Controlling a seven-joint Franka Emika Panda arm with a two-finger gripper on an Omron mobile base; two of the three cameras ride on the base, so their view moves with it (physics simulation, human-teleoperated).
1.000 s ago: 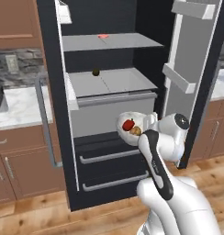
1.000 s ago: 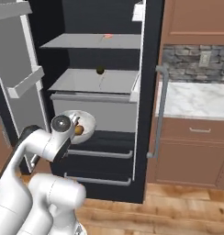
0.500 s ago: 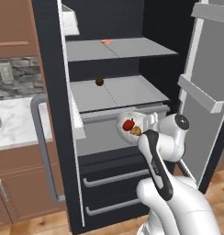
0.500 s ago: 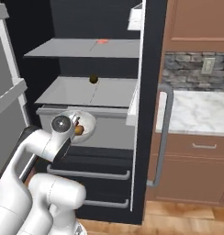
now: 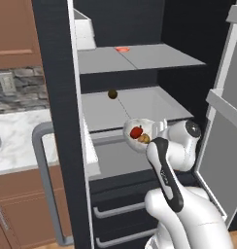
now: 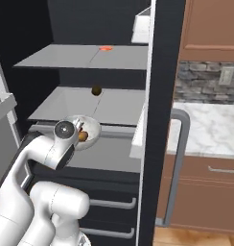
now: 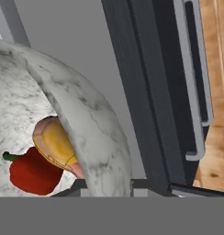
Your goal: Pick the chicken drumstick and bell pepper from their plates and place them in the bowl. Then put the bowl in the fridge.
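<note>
End effector (image 5: 157, 138) clamped on bowl (image 5: 133, 127) rim – bell pepper (image 5: 136, 132) w/ chicken drumstick (image 5: 144, 139) at its 4 o'clock inside – held before open fridge (image 5: 140, 63) shelves.

Red bell pepper (image 7: 33, 173) beside golden-brown chicken drumstick (image 7: 56, 146) inside white marbled bowl (image 7: 93, 128), before open black fridge (image 5: 55, 97) middle shelf (image 5: 140, 104).

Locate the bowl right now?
The bowl is held in the hand in front of the open fridge, at the lower grey shelf's front edge, carrying the bell pepper and chicken drumstick.
</note>
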